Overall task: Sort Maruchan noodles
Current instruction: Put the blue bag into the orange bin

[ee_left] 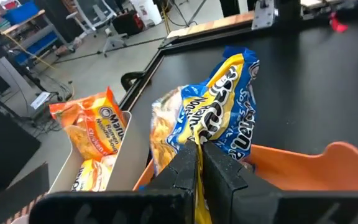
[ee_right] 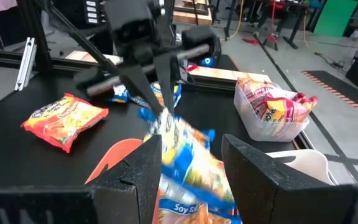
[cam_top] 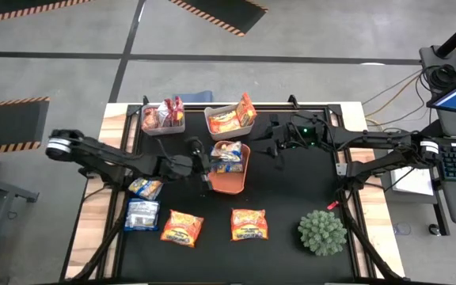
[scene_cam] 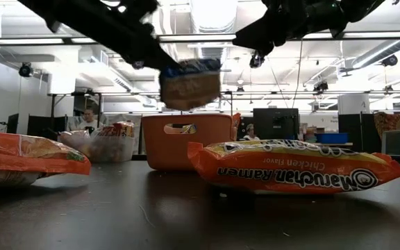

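The left claw (cam_top: pixel 206 164) is clamped shut on the edge of a blue-and-yellow noodle packet (cam_top: pixel 227 155), holding it in the air over the orange tray (cam_top: pixel 229 182). The right claw (cam_top: pixel 278 147) hovers just beside it with its fingers parted, gripping nothing. More packets fill two pale bins (cam_top: pixel 212 124) at the back, and others lie flat on the black surface (cam_top: pixel 291 190) near a green plant ball (cam_top: pixel 321 232).

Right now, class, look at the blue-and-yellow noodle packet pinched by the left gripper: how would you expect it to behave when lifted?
The blue-and-yellow packet probably flops: held by one edge in the left gripper, it hangs crumpled over the orange tray. It seems light, since a thin pinch carries it. Its glossy, crinkly wrapper may slip.
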Robot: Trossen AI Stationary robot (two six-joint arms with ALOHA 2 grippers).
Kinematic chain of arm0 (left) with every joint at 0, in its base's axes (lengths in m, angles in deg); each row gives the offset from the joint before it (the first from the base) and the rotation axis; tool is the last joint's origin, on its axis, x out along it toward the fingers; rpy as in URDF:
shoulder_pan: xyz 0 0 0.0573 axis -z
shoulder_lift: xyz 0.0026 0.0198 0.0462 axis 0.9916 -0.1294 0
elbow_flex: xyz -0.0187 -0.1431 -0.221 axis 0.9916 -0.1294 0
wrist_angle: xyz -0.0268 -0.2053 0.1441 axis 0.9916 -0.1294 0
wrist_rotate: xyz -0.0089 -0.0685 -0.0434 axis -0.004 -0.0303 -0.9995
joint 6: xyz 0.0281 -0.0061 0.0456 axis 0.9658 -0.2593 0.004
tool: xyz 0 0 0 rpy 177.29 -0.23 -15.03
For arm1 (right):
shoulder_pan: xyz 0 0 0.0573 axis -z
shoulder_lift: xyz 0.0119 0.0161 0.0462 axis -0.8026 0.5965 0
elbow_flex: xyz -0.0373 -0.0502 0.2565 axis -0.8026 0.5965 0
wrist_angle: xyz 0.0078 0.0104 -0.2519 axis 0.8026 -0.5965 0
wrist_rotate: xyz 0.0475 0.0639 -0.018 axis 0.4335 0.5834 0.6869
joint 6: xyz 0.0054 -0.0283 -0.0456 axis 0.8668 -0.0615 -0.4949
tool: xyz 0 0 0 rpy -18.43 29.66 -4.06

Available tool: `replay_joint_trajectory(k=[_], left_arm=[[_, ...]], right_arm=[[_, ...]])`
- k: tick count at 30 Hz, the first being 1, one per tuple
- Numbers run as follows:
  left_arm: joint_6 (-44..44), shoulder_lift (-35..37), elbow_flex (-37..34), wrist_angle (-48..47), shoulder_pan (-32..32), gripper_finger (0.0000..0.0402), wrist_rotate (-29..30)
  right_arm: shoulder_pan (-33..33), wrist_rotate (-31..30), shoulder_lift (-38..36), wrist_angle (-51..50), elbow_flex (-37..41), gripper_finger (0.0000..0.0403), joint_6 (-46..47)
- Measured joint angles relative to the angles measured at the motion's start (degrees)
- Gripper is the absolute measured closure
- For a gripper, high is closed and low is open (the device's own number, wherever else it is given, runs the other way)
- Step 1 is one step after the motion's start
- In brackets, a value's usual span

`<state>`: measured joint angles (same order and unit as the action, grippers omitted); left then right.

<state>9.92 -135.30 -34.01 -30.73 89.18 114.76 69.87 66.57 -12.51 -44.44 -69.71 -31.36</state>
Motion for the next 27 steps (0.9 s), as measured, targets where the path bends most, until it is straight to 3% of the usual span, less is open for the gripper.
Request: replay_joint_trajectory(k=[12, 21, 27], left_arm=[[-0.92, -12.14, 2.08, 3.78, -2.21, 0.0383, 0.0], [-5.38, -11.09, 2.13, -1.84, -2.18, 0.0322, -7.49], [-7.16, -7.58, 2.14, -9.32, -2.14, 0.0288, -7.92]], right_arm=[[0.02, 0.0, -0.01, -0.03, 0.0, 0.0245, 0.04], [0.02, 0.0, -0.01, -0.06, 0.0, 0.0245, 0.54], [0.02, -0.03, -0.01, -0.22, 0.0, 0.0245, 1.27]])
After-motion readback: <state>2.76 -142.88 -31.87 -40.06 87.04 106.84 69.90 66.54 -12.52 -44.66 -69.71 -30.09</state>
